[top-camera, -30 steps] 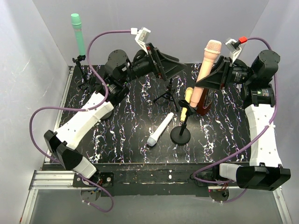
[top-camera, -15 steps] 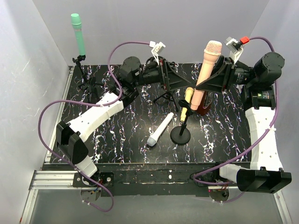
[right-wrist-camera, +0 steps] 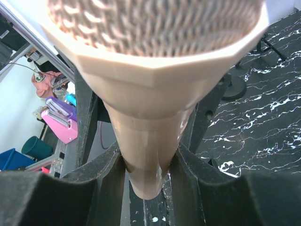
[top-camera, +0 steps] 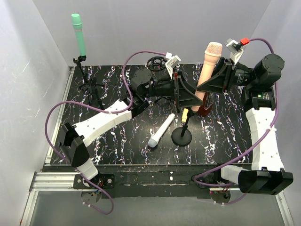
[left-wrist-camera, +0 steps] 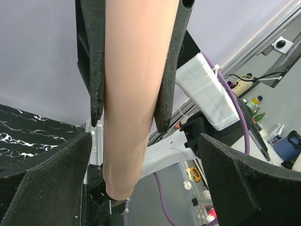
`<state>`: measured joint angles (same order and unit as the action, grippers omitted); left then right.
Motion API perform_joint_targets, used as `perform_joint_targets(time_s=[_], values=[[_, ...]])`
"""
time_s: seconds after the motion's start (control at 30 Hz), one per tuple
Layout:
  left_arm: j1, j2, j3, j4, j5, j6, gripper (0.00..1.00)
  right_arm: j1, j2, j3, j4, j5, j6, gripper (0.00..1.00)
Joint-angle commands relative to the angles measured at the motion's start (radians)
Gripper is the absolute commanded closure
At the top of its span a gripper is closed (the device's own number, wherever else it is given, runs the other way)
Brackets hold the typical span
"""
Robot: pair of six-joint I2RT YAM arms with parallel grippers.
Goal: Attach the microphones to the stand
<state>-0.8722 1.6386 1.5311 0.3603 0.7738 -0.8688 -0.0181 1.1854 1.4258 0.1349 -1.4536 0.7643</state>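
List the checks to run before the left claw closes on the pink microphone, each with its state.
1. Right claw shut on the peach-pink microphone: ok.
2. Left claw open: ok.
3. Microphone's body between the left claw's fingers, touching neither: ok.
4. Bare body below the right claw's grip for a second hold: ok.
5. Empty stand for it: ok; the round-base stand carries no microphone.
6. White microphone attached: not ok; it lies loose on the table.
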Motion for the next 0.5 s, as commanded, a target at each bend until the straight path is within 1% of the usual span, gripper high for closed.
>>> perform_joint_targets(time_s=[0.0, 0.07, 0.13, 0.23, 0.3, 0.47], values=[[-0.014, -0.006, -0.008, 0.039, -0.031, 0.011, 0.10, 0.004, -0.013, 0.001, 0.052, 0.002, 0.007, 0.99], [-0.014, -0.013, -0.029, 0.037, -0.060, 0.024, 0.21, 0.004, -0.017, -0.004, 0.054, 0.007, 0.007, 0.99], [-0.014, -0.022, -0.045, 0.032, -0.097, 0.036, 0.26, 0.004, -0.020, -0.010, 0.055, 0.010, 0.007, 0.99], [-0.016, -0.031, -0.057, 0.037, -0.136, 0.053, 0.37, 0.004, -0.027, -0.019, 0.058, 0.019, 0.006, 0.99], [-0.019, -0.040, -0.071, 0.063, -0.165, 0.051, 0.39, 0.004, -0.032, -0.028, 0.061, 0.030, 0.006, 0.99], [-0.030, -0.045, -0.101, 0.133, -0.220, 0.027, 0.39, 0.004, -0.050, -0.063, 0.084, 0.068, 0.009, 0.99]])
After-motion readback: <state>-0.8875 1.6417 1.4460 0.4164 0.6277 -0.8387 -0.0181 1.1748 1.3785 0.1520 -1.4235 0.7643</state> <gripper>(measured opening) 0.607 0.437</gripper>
